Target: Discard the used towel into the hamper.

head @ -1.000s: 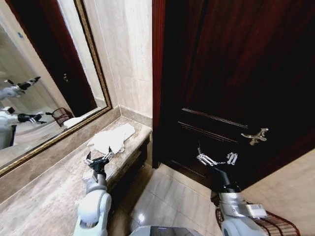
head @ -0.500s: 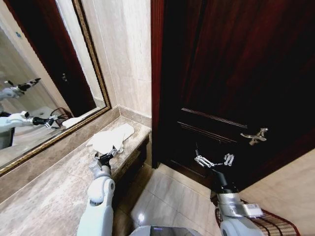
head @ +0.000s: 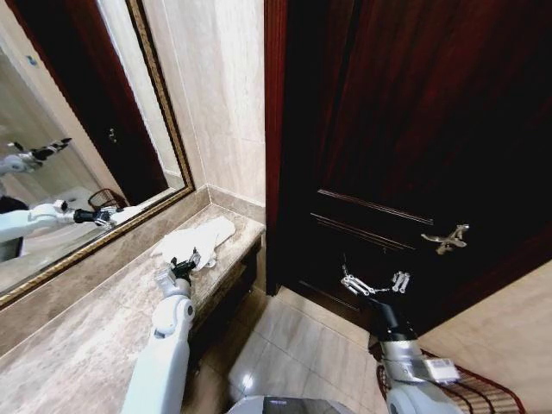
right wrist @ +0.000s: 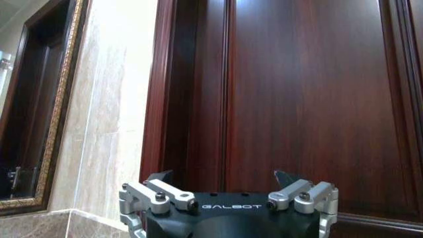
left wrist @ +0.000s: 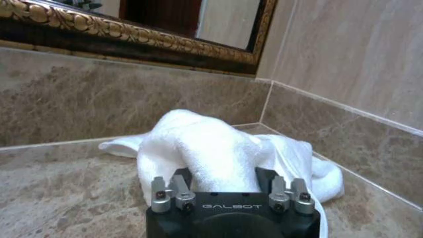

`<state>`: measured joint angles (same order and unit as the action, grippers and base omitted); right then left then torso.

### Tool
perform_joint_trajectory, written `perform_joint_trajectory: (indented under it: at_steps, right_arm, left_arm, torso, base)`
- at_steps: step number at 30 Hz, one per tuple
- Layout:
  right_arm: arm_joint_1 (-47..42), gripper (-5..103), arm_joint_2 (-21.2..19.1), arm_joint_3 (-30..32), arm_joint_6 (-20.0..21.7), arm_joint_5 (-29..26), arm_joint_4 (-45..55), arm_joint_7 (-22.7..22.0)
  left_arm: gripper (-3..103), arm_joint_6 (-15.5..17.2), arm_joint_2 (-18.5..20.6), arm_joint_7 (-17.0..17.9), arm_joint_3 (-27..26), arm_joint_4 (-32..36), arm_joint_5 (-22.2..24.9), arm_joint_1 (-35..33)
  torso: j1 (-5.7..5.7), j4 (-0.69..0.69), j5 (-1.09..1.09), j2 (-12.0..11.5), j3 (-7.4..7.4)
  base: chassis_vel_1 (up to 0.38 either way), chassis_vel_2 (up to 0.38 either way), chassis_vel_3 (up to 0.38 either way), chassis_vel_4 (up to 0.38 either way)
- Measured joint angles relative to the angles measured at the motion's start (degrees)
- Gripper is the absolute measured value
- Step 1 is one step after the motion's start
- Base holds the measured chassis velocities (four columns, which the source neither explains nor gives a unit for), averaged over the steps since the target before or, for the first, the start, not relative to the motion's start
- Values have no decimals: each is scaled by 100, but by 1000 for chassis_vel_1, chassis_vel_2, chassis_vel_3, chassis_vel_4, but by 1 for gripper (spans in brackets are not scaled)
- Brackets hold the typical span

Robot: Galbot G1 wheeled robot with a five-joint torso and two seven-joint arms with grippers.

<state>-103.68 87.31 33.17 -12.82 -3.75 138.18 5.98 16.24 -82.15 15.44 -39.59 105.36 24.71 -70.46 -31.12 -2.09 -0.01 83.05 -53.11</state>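
1. The left claw (head: 183, 266) reaches out over the marble surface (head: 78, 345) and meets the near edge of the white towel (head: 194, 243) — a rumpled heap by the corner of the wall.
2. The left wrist view shows the towel (left wrist: 205, 148) bunched between the parted fingers; whether they grip it cannot be told.
3. The right claw (head: 374, 283) hangs spread apart before the dark door (head: 414, 129).
4. The hamper (head: 470, 392) stands on the floor at the robot's right — well apart from the towel.

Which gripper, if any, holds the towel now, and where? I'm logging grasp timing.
The left gripper is at the towel, at its near edge, a fold between its jaws; closure can't be told. The right gripper is open, empty.
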Motion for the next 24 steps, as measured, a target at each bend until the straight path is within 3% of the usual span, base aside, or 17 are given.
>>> perform_joint_trajectory:
  at_steps: [3, 4, 6, 15, 24]
  right_arm:
    - [9, 100, 6, 1, -4, 0, -8, 0]
    - [12, 100, 7, 1, -6, 0, -13, 0]
    - [14, 100, 7, 2, -8, 0, -17, 0]
    - [-1, 100, 5, -10, -55, -1, -50, 3]
    - [3, 100, 12, -19, -62, -2, -50, 20]
  left_arm:
    - [61, 3, 4, -35, 10, 6, 5, 0]
    - [53, 4, -3, -56, 16, 18, 5, -8]
    - [53, 3, -9, -65, 18, 19, 5, -15]
    - [26, -101, -53, -160, -12, 85, -16, -130]
    - [6, -222, -56, -381, -49, 223, -44, -234]
  torso:
    - [0, 0, 0, 0, 0]
    - [0, 0, 0, 0, 0]
    - [0, 0, 0, 0, 0]
    - [0, 0, 0, 0, 0]
    - [0, 0, 0, 0, 0]
  base:
    - [0, 0, 0, 0]
    - [0, 0, 0, 0]
    - [0, 0, 0, 0]
    - [0, 0, 0, 0]
    - [0, 0, 0, 0]
